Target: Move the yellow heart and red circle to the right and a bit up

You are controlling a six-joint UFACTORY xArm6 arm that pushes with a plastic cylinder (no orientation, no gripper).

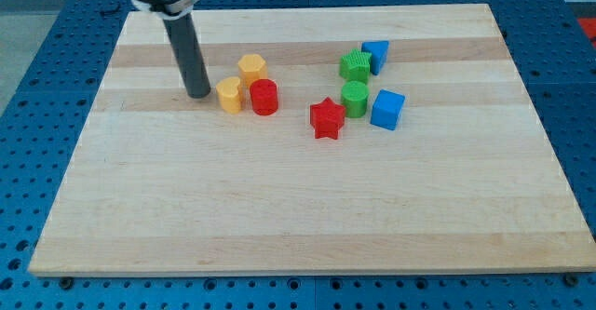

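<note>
Rod parked just left of the yellow heart, nothing gripped since it's only a bare rod.

My tip point(198, 95) sits just left of the yellow heart point(229, 95), close but can't tell if it's touching. The red circle point(264, 97) is right beside the heart, with a yellow hexagon point(252, 68) just behind them. Open board to their right until the red star point(327, 118), green blocks point(354, 98) and blue cube point(387, 109); the wooden board point(298, 217) edges are well off.

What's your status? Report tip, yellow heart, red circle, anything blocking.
My tip just left of yellow heart. Red circle right beside it. Yellow hexagon close above them. Red star and green blocks lie rightward.
</note>
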